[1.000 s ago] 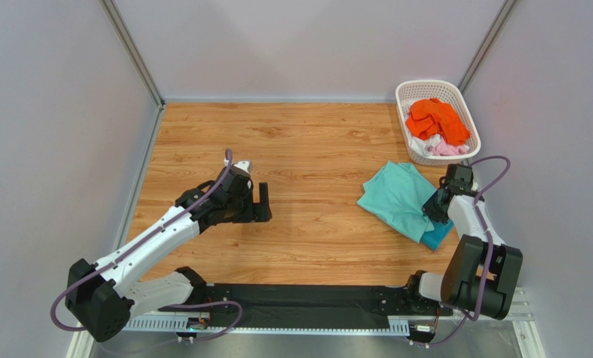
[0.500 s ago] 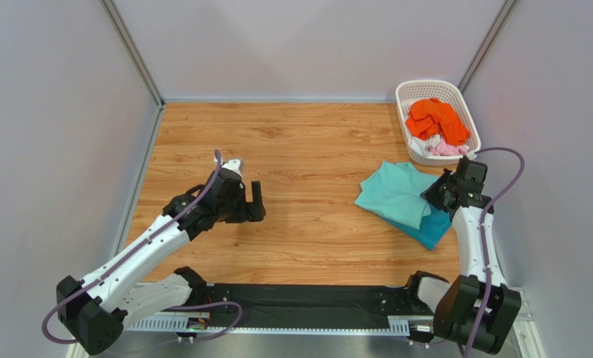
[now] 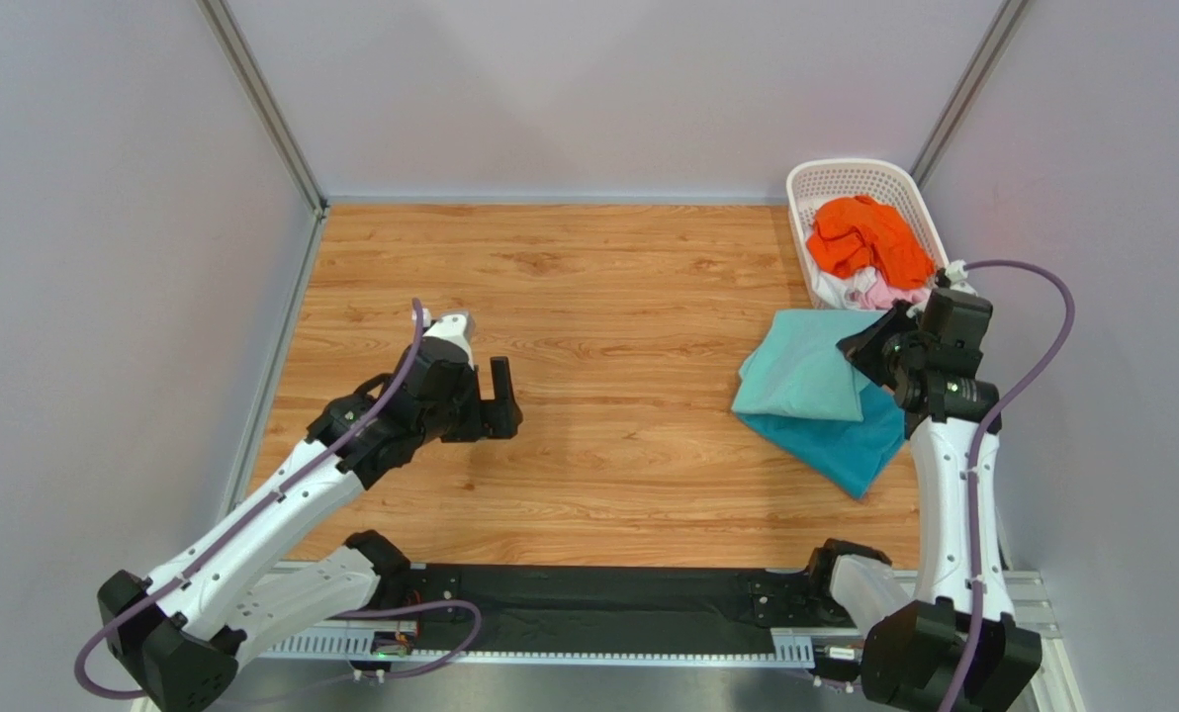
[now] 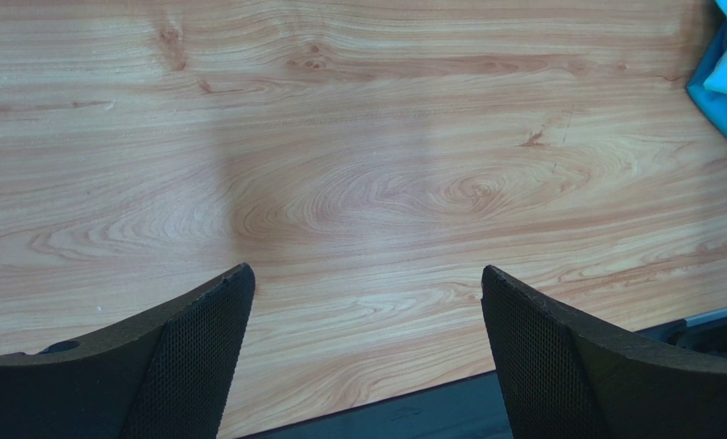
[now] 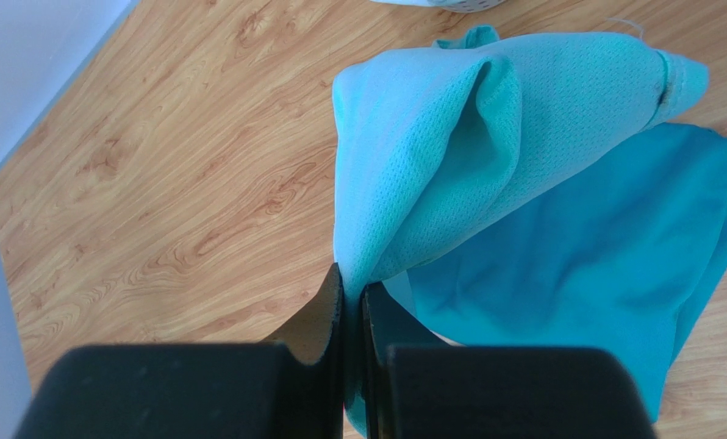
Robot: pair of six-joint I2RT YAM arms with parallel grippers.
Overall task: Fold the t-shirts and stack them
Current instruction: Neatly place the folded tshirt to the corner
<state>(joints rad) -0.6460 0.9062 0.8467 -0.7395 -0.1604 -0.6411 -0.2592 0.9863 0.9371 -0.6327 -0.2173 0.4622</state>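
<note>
A mint green t-shirt hangs lifted at the right of the table, my right gripper shut on its edge. In the right wrist view the mint green t-shirt runs up from between my closed fingers. Under it a darker teal blue t-shirt lies on the wood, also the teal blue t-shirt in the right wrist view. An orange t-shirt with pink and white cloth sits in the basket. My left gripper hovers open over bare wood at mid-left, nothing between its fingers.
A white lattice basket stands at the back right corner against the wall. Grey walls close the table on three sides. A black strip runs along the near edge between the arm bases.
My right gripper has risen and moved back toward the basket, dragging the mint green t-shirt up and to the right, uncovering the teal one. The left arm drew slightly back and left.
</note>
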